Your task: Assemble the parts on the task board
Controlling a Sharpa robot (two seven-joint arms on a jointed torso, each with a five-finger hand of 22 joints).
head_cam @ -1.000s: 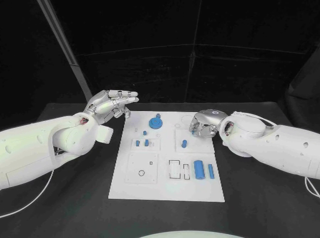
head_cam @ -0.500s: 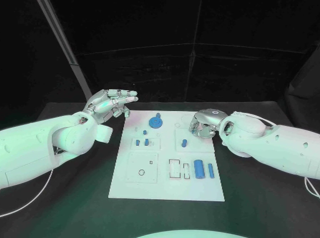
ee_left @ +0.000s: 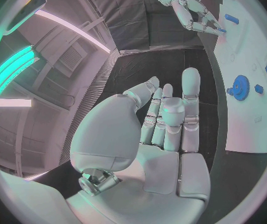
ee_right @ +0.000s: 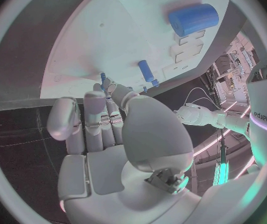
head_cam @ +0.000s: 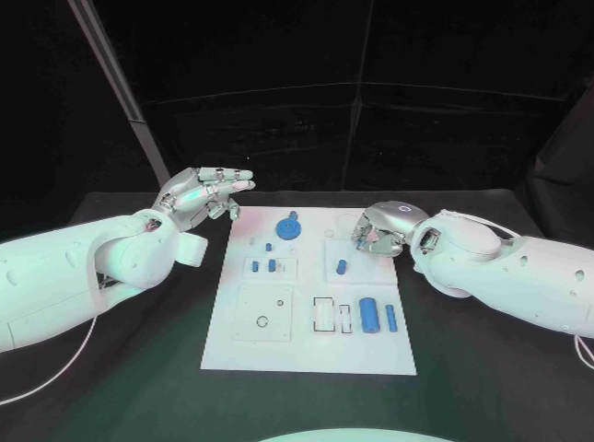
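Two white arms flank the task board (head_cam: 310,304), which lies mid-table with its blue parts: a gear (head_cam: 290,226) at the far end and a cylinder (head_cam: 370,314) near the right edge. Right hand (head_cam: 380,230) hovers over the board's far right corner, fingers curled together; whether they hold anything I cannot tell. Left hand (head_cam: 206,195) is raised beside the board, fingers apart, empty. Judging by this, a pick is in hand; next calls for lifting a small peg (head_cam: 341,267).

The room is dim, and the task board (head_cam: 310,290) is bright against the black table (head_cam: 483,341). Ceiling strip lamps (ee_left: 12,72) glare. Both wrist views bend strongly at their rims.
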